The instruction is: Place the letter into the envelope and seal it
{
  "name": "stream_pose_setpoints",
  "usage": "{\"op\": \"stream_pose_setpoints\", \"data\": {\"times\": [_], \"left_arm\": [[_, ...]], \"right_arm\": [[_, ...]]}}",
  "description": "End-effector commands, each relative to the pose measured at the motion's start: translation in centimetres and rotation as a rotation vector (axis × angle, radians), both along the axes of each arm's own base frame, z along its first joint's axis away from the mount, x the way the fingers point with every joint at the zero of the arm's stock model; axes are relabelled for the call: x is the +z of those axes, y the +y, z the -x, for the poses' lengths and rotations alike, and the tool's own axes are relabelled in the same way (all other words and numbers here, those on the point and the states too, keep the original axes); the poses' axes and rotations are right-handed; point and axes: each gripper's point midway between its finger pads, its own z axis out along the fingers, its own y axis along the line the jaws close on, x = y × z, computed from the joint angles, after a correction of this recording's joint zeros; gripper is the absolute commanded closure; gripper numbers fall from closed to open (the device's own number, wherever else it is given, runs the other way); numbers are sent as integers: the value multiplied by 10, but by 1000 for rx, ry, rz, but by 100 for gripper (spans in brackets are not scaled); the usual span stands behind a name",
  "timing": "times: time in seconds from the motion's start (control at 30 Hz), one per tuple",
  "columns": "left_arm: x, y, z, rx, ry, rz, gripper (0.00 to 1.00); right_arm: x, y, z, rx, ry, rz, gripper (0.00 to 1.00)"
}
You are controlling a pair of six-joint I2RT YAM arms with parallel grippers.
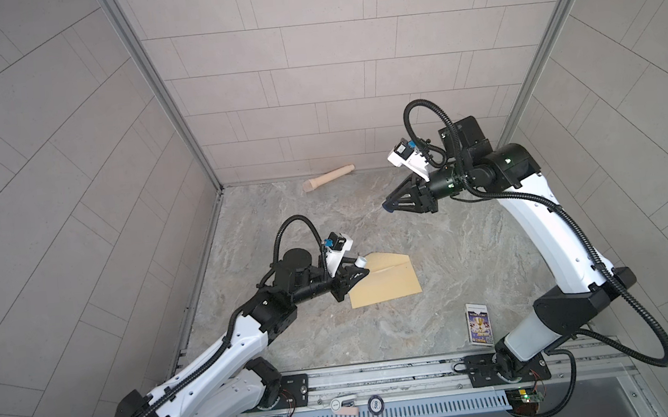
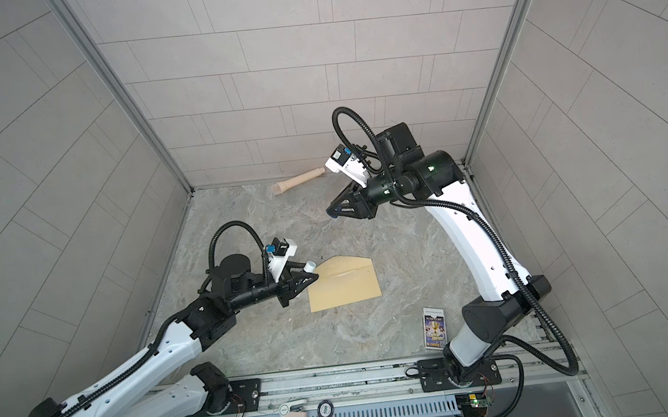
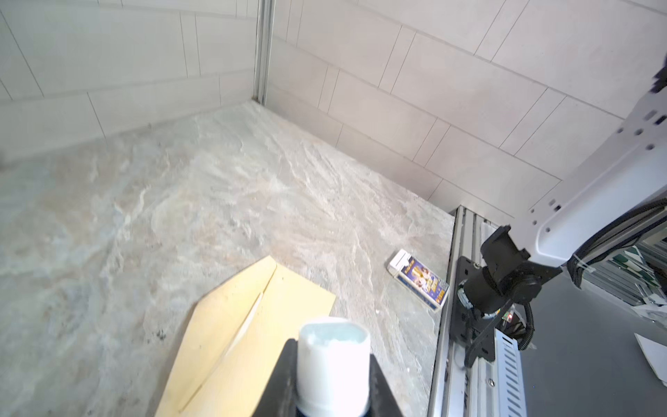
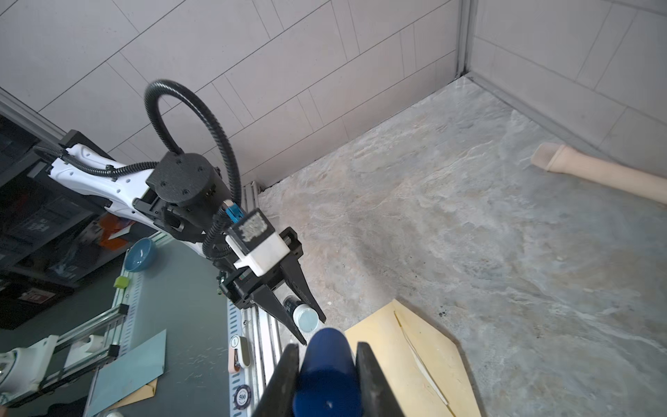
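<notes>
Here, the left arm reaches low and nearly level from its base. The left gripper [image 1: 362,266] is clamped on an uncapped white glue stick [image 3: 332,364], its tips over the pointed flap end of the envelope [image 1: 390,285]; whether they touch it, I cannot tell. The envelope lies flat on the table [image 1: 453,248], near the middle. The letter [image 3: 249,319] shows perhaps only as a pale sliver along the flap's fold, too thin to be sure. The right arm stands tall, wrist bent back toward the middle. The right gripper [image 1: 388,205] points left and slightly down, pinching a blue cap [image 4: 326,372], held high and well apart from the envelope.
</notes>
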Motion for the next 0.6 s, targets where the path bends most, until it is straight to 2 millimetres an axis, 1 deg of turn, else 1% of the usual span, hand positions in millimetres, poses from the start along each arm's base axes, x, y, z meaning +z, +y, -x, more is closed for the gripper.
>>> {"op": "stream_pose_setpoints", "data": {"times": [0.0,0.03,0.07,0.1,0.13,0.17,0.2,0.23,0.27,0.3,0.37,0.43,0.5,0.57], "left_arm": [[19,1,0,4,-9,53,100],[23,2,-3,24,-12,56,100],[28,4,-8,54,-16,61,100],[30,7,-13,93,-16,64,100],[32,12,-20,150,-6,79,100],[35,14,-26,192,0,116,100],[39,13,-28,200,7,160,100],[38,13,-30,215,26,191,100],[37,13,-32,235,55,217,100],[36,13,-34,248,78,228,100],[32,11,-35,254,97,237,100],[25,14,-38,284,124,239,100],[24,10,-38,265,122,274,100],[20,6,-36,239,126,281,100]], "right_arm": [[-7,-8,-4,-77,15,45,100],[-23,-22,-19,-213,67,98,100],[-46,-42,-39,-387,93,162,100],[-76,-62,-55,-543,137,190,100],[-113,-85,-71,-713,193,199,100],[-152,-106,-78,-863,260,197,100],[-182,-122,-79,-955,293,214,100],[-211,-136,-76,-1021,323,239,100],[-235,-149,-71,-1087,335,282,100],[-253,-158,-67,-1130,341,324,100],[-282,-172,-57,-1193,343,380,100],[-306,-182,-48,-1244,347,419,100],[-327,-189,-39,-1280,376,452,100],[-345,-192,-30,-1298,413,459,94]]}}
